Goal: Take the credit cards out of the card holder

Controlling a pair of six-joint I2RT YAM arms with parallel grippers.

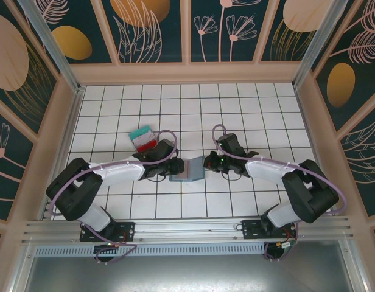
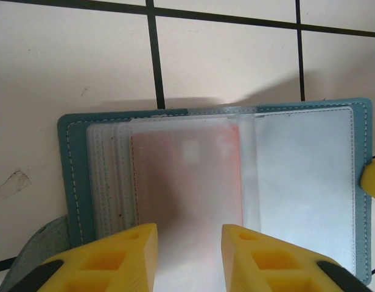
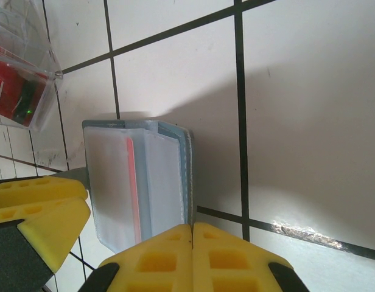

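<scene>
A red credit card (image 2: pixel 187 182) sits inside a frosted sleeve of the card holder (image 2: pixel 309 182), which lies open at the centre of the top view. The left gripper (image 2: pixel 189 237), fingers apart, straddles the sleeve's lower edge. It should pinch the card alone (not the soft plastic) and draw it straight out. The right gripper (image 3: pixel 192 243), fingers together, bears on the cover's edge and should anchor the holder. Red and teal cards (image 1: pixel 143 139) lie to the upper left.

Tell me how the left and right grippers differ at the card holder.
The left gripper has its jaws apart; the right gripper is shut. The left gripper sits over the frosted sleeve holding a red card; the right gripper pinches the card holder by its cover edge. Both have yellow fingers.
</scene>
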